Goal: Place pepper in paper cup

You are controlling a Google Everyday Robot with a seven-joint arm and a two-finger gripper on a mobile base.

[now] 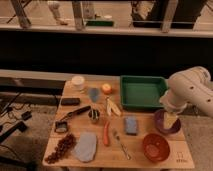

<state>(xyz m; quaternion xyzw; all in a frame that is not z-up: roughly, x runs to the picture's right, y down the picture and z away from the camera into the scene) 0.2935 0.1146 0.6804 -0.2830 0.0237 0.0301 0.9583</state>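
The pepper [106,134] lies well apart from the gripper [170,120].

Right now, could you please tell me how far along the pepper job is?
Nothing looks done: the pepper lies on the table, apart from the paper cup at the far-left corner. In hand: nothing; the pincer hangs open over the purple bowl on the right. Left: reach, grasp, carry, drop in cup.

Wooden table [136,156] holds green tray [142,92] back right, orange fruit [106,88] left of it. Pale banana piece [113,106] near small metal cup [94,116]. Blue sponge [131,125], red bowl [155,146], purple bowl [159,127] right. Grapes [60,148], grey cloth [86,146] front left.
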